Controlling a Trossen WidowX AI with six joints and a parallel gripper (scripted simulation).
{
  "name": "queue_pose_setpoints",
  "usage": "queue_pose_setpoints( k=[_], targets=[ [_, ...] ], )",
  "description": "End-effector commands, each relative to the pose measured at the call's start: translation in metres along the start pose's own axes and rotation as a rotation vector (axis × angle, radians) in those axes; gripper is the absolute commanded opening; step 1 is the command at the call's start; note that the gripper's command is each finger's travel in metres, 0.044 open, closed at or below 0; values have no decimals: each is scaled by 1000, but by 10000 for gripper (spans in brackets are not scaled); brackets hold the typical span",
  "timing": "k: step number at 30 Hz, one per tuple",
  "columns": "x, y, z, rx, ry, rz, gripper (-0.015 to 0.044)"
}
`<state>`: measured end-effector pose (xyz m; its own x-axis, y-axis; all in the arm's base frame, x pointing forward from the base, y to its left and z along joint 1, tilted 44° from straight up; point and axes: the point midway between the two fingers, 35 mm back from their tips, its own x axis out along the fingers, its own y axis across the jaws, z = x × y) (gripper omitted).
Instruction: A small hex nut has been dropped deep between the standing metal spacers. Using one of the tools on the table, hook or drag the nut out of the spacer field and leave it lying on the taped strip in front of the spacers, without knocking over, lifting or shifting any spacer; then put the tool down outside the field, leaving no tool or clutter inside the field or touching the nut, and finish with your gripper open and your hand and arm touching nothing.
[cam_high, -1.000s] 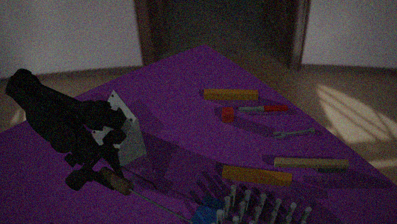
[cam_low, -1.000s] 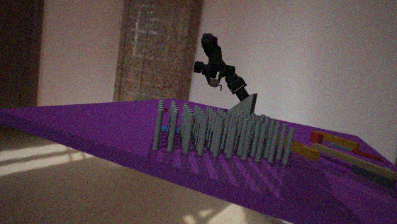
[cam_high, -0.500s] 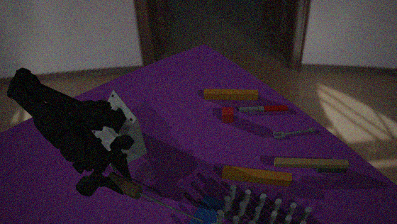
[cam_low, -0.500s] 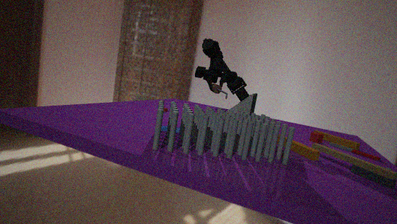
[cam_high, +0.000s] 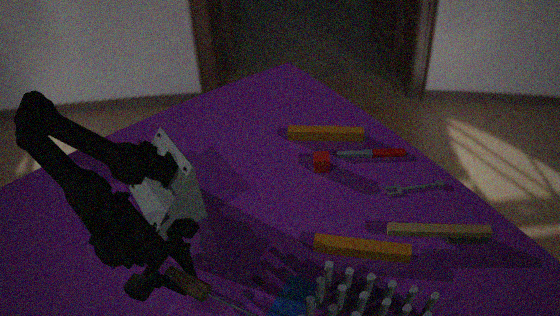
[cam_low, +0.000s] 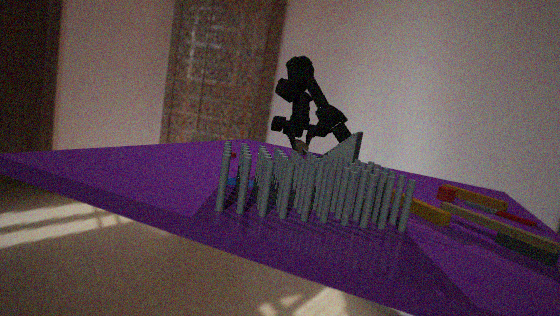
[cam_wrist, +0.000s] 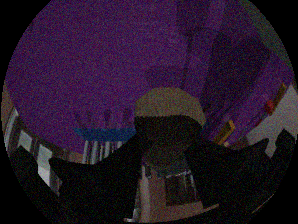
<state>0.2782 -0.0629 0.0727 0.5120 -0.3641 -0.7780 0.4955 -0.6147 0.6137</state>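
Note:
My gripper (cam_high: 181, 278) (cam_low: 301, 144) (cam_wrist: 161, 135) is shut on the brown handle (cam_high: 196, 288) (cam_wrist: 169, 102) of a tool. The tool's thin metal shaft (cam_high: 229, 302) slants from the handle toward the taped strip in the top view; its far end is out of frame. The blue taped strip (cam_high: 292, 295) (cam_low: 239, 182) (cam_wrist: 102, 134) lies along the front of the spacers. The grey metal spacers (cam_high: 370, 283) (cam_low: 243, 182) (cam_wrist: 95, 151) stand upright in rows. My gripper is on the strip's side, outside the spacer field. The hex nut cannot be made out in any view.
Orange bars (cam_high: 326, 133) (cam_high: 362, 247), a tan bar (cam_high: 440, 230), a red cube (cam_high: 321, 162), a red-handled tool (cam_high: 389, 152) and a wrench (cam_high: 415, 188) lie beyond the field on the purple table (cam_high: 260, 105). A grey plate (cam_high: 187, 197) stands at the arm's base.

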Motion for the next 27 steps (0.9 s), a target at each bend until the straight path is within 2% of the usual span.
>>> queue_pose_setpoints(
  k=[1, 12, 27],
  targets=[
    [13, 0, 10, -4, 12, 1, 0],
    [40, -2, 43, -15, 15, 22, 0],
    [44, -2, 37, -14, 15, 22, 0]
  ],
)
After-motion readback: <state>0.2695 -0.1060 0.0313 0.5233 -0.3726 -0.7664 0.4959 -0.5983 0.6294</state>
